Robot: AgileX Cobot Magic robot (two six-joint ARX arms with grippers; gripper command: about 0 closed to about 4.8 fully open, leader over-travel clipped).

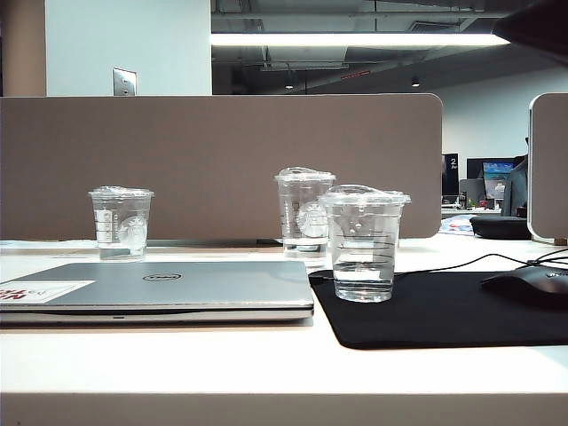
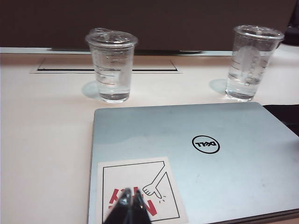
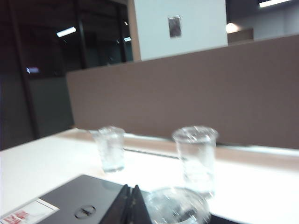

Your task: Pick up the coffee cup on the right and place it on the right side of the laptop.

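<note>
Coffee cup (image 1: 365,241), a short clear plastic tumbler with a clear domed lid and thin dark horizontal lines, stands upright on the near left corner of the black mouse mat (image 1: 461,312), just right of the thin silver-grey Dell laptop (image 1: 169,288) and already close to its right edge. A taller clear cup with a round white logo (image 1: 304,214) stands just behind it and to the left; a third short clear cup with a white panel (image 1: 121,222) sits far left, beyond the laptop. A dark mouse (image 1: 531,284) lies on the right end of the mat.

Only the right arm appears in the exterior view, a dark shape at the top right corner. In the right wrist view the right gripper (image 3: 130,205) has its fingers pressed together with nothing between them, and the domed lid of the coffee cup (image 3: 175,205) shows just beside the fingertips, on the side away from the laptop (image 3: 77,200). The left gripper (image 2: 130,205) also has its fingertips together and hangs above the white sticker with red letters (image 2: 140,191) at the laptop's near left corner, well apart from the target.

So the right arm is clearly the nearer one. The cup's long axis is vertical, and I judge the fingers must spread first, then come around its wall from the side.
</note>
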